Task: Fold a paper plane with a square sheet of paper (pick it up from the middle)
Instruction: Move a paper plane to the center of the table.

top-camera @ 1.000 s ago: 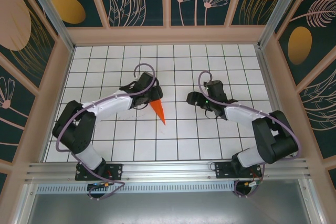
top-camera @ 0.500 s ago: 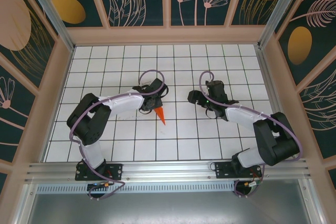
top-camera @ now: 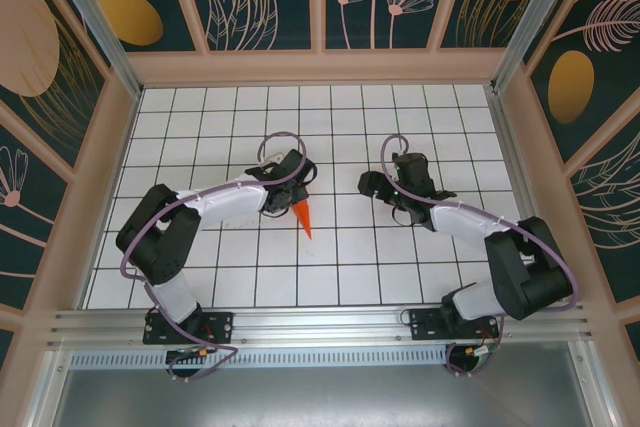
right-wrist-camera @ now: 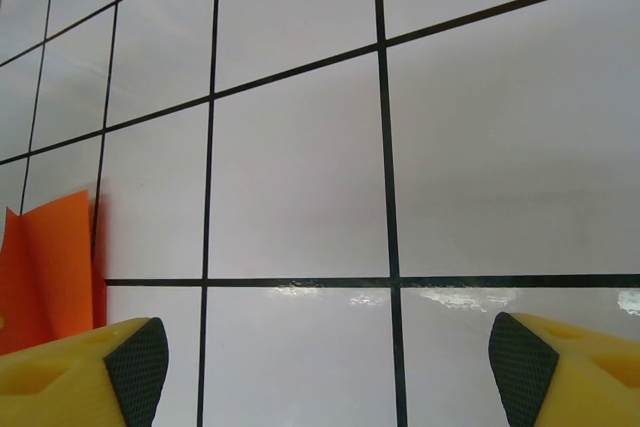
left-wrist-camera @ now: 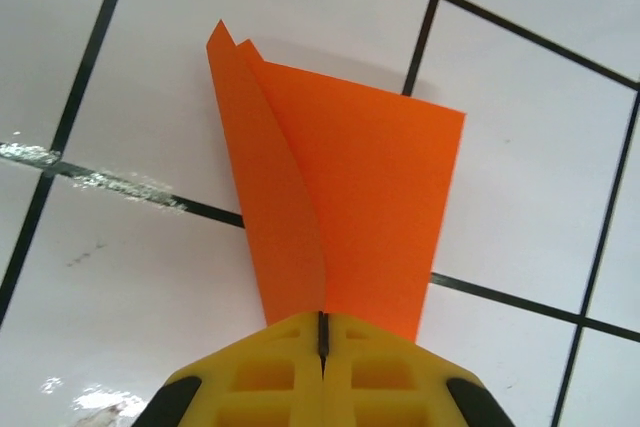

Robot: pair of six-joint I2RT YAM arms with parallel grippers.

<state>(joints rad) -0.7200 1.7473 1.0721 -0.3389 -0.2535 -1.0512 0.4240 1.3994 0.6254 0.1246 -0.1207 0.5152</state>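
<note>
Paper plane point(top-camera: 302, 217) lies on the white gridded bench point(top-camera: 200, 117) near its middle in the top view, nose toward the arm bases. The left claw point(top-camera: 291, 199) is down over its rear end, and the right claw point(top-camera: 383, 179) is near but apart.

Left wrist: the yellow fingers point(left-wrist-camera: 270, 372) are pinched together on the plane point(left-wrist-camera: 345, 197) along its fold line, probably to press the crease or lift it.

Right wrist: the right claw point(right-wrist-camera: 330, 372) gapes wide, holding nothing, likely waiting. Orange paper shows at the left. No container is involved.

Top camera overhead, looking down; wrist cameras close above table point(top-camera: 350, 267); all three share paper plane point(top-camera: 302, 215).
</note>
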